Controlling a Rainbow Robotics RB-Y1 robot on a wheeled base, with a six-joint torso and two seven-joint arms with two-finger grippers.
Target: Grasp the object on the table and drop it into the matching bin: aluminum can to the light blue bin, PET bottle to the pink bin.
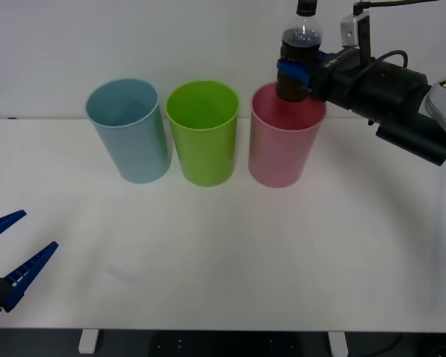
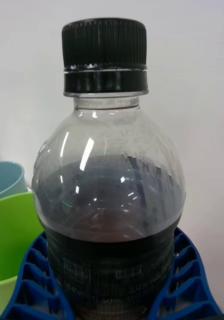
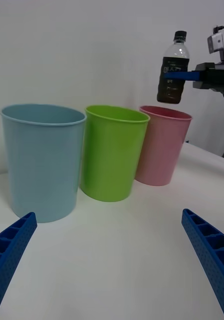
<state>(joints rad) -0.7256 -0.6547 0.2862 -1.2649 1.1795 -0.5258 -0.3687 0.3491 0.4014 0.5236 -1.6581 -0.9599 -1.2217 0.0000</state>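
The PET bottle (image 1: 300, 56) hangs upright in the air, directly above the mouth of the pink bin (image 1: 282, 149), pinched around its lower body by the right gripper (image 1: 297, 73), whose blue ribbed fingers (image 2: 36, 280) press against both sides. The lime green bin (image 1: 203, 145) and light blue bin (image 1: 130, 134) stand alongside on the table (image 1: 223, 260). The left gripper (image 1: 11, 256) hovers high near the front-left edge, fingers spread wide.

A small clear plastic bottle (image 1: 300, 56) with dark liquid and a black cap is held upright by the blue-fingered right gripper (image 1: 297, 72) above the rim of the tall pink plastic bin (image 1: 281, 146). A lime green bin (image 1: 203, 141) and a light blue bin (image 1: 131, 137) are lined up beside it on the white table (image 1: 223, 260). The left gripper (image 1: 7, 256) is seen spread wide at the near left edge.
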